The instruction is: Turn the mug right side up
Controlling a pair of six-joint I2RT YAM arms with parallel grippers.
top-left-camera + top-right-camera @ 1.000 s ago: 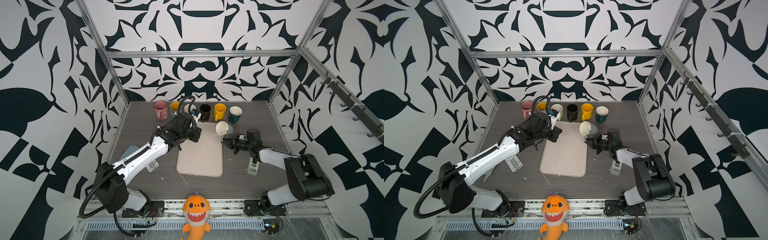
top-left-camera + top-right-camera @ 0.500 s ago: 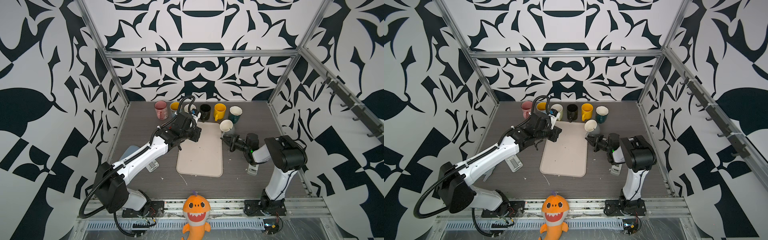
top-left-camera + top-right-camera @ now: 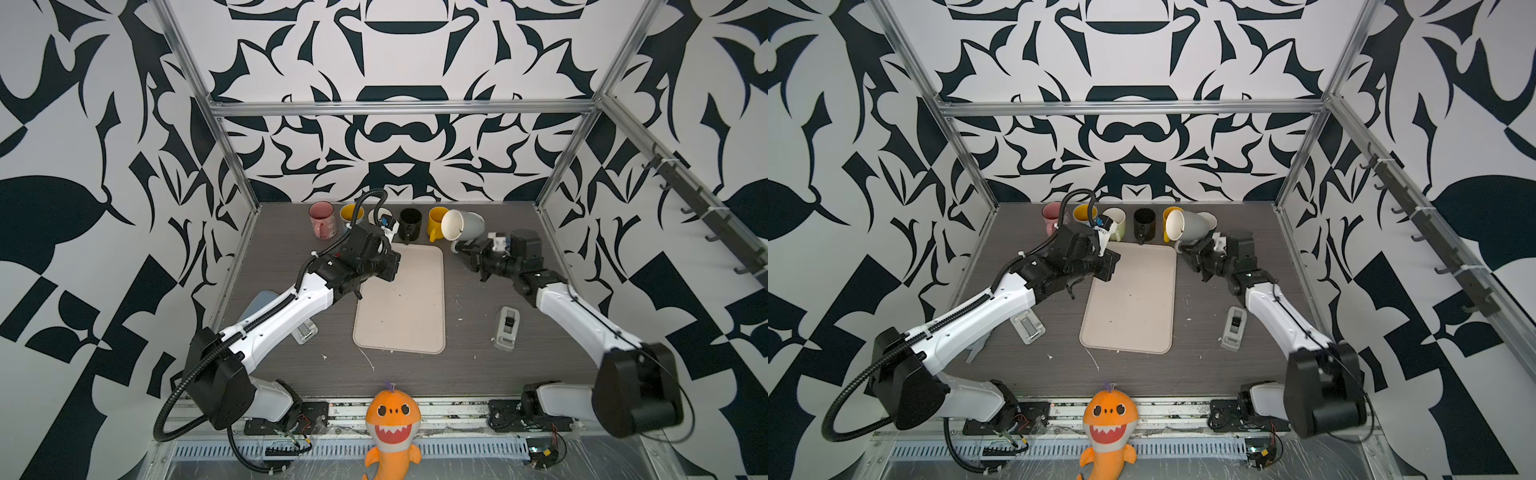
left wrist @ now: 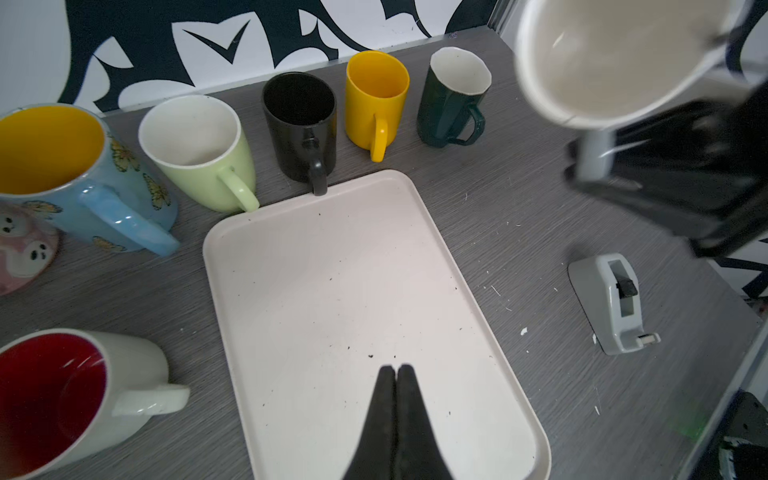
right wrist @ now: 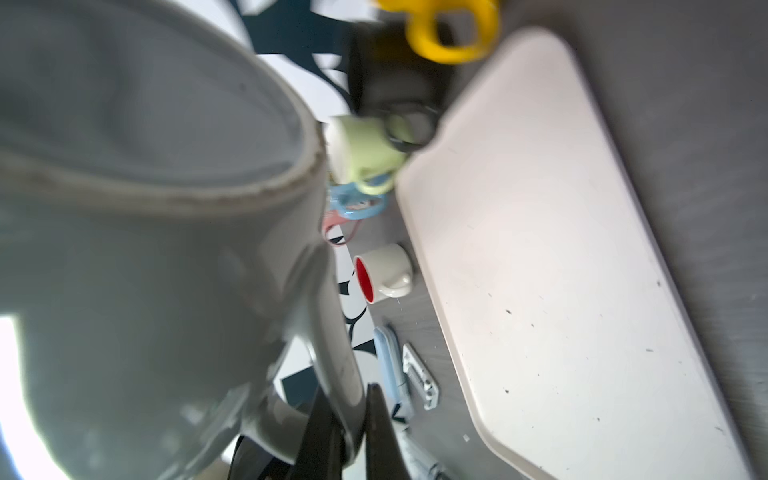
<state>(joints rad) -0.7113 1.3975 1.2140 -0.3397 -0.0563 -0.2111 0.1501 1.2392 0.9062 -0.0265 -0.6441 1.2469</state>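
Mug [image 3: 463, 224] hangs tilted, pinched at its handle by right gripper [image 3: 457, 248]; left gripper [image 4: 397, 374] closed, empty, over tray [image 4: 332, 291].

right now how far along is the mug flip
Done: the grey mug is picked up, clear of the table, with the right pincer shut on its handle. In hand: the turn; the mug is tilted, mouth facing sideways. Left: bring the mouth down, set it down, let go. The left pincer is shut and empty above the tray.
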